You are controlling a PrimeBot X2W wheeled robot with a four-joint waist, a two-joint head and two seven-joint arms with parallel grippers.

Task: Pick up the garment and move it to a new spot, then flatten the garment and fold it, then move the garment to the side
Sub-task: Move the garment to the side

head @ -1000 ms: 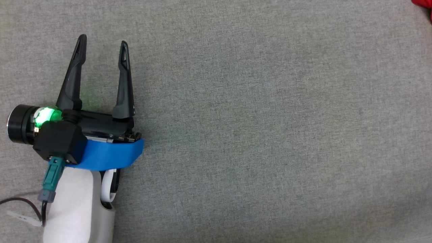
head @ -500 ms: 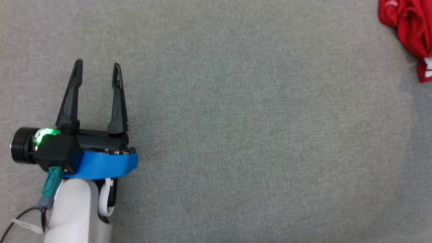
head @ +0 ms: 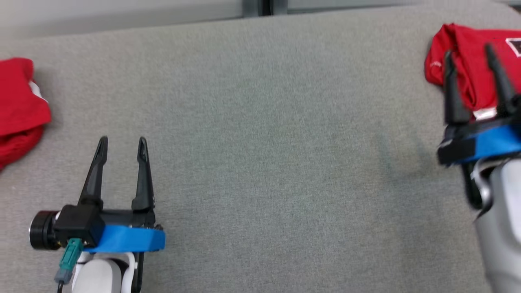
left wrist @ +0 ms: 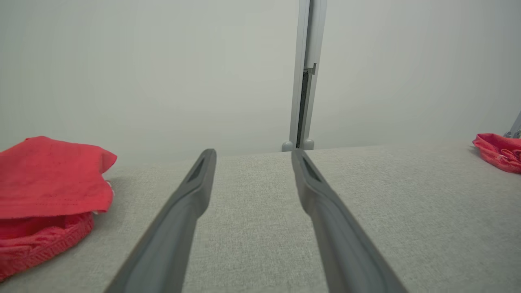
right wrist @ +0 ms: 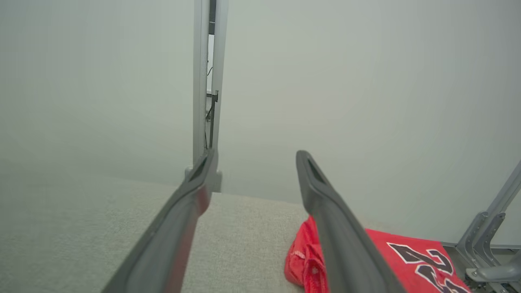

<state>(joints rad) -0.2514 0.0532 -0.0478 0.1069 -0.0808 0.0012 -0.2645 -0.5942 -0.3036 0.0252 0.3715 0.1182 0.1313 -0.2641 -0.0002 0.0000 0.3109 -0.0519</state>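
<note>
Change since before: the head view has tipped up, so the far edge of the table and the pale wall [head: 122, 12] behind it now show; the right gripper [head: 468, 51] has come in at the right edge, where a second ago there was none.
Red clothes [head: 18, 101]: a loose heap at the far left edge of the head view, lying on the table; in the left wrist view it sits at the lower left [left wrist: 49, 183], well apart from the fingers.
Left gripper [head: 123, 141]: lower left of the head view, fingers spread, nothing between them, bare cloth under them; the left wrist view [left wrist: 253, 154] shows the same gap.
Table [head: 264, 142]: grey fabric top across the middle of the frame.
Red shirt [head: 460, 36]: upper right of the head view, bunched on the table near its far right corner; the right wrist view shows black and white figures on it [right wrist: 407, 252].
Right gripper: fingers spread wide in front of the shirt's near side; in the right wrist view [right wrist: 256, 154] nothing sits between them. Whether a fingertip touches the shirt, I cannot tell.
Metal frame [right wrist: 488, 236]: lower right of the right wrist view, beside the shirt.
</note>
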